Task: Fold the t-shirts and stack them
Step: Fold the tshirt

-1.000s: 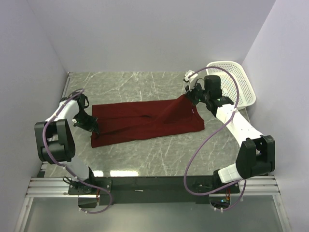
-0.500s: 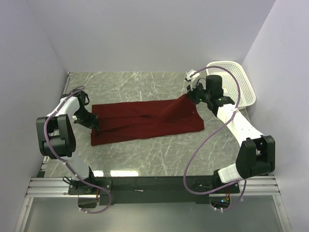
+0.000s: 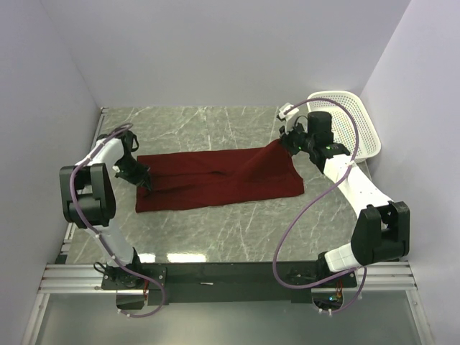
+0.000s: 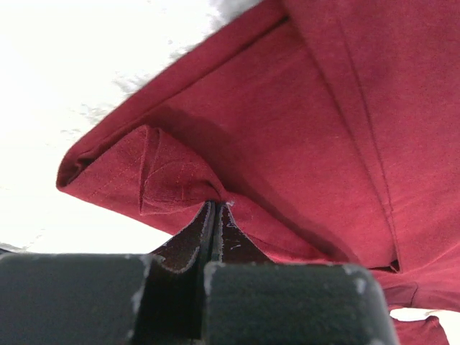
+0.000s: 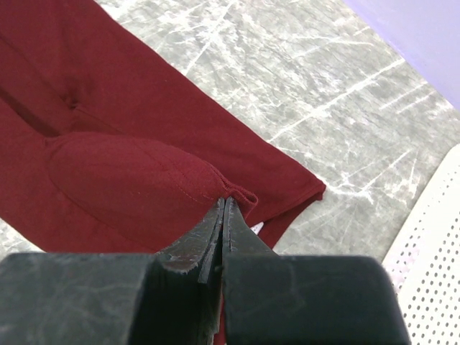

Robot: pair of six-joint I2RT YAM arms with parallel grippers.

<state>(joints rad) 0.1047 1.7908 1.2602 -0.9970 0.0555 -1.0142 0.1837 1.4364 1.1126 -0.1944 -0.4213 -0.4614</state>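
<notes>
**Both grippers clamped on the maroon t-shirt, one at each end**

The left gripper (image 3: 146,183) has its jaws pressed together on a pinch of the t-shirt (image 3: 215,180) at the cloth's left end. In the left wrist view the fabric puckers into a small ridge right at the fingertips, then spreads out ahead of the gripper and to its right, with a folded hem running away from it.

The shirt lies as a long band on the marble table (image 3: 230,226), stretched between the two grippers and mostly flat.

The right gripper (image 3: 284,144) is likewise closed on cloth, gripping the shirt near its far right corner. There the fabric rises off the table in a rounded tent up to the fingertips, while the rest lies flat below and ahead of the gripper.

A white perforated basket (image 3: 363,126) sits just to the outer side of the right gripper, apart from the shirt.
</notes>
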